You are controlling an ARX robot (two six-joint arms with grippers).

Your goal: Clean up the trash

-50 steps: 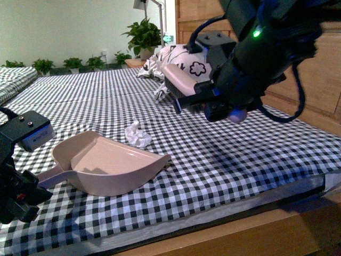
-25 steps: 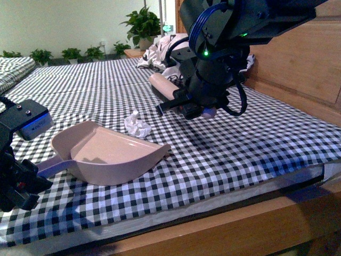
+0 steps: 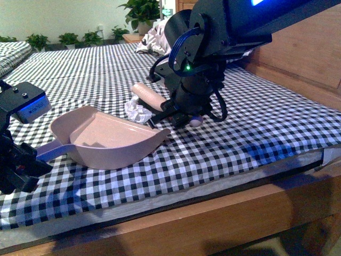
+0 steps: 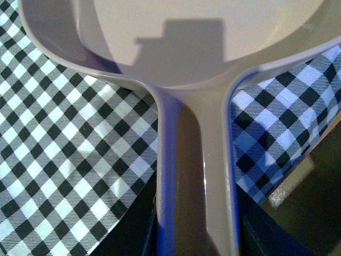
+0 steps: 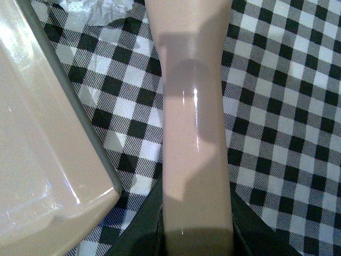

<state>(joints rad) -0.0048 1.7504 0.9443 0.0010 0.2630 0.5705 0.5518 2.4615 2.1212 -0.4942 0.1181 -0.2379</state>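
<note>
One paper wad (image 3: 137, 112) lies just behind the dustpan (image 3: 106, 143), beside the brush (image 3: 151, 97) pinched by the right gripper (image 3: 173, 109); the left gripper (image 3: 26, 160) clamps the dustpan's handle.

We are looking at a home bedroom: a checkered bedsheet (image 3: 250, 128) is covering a wooden-framed bed (image 3: 298, 58), with potted plants (image 3: 139, 9) lining the wall.
</note>
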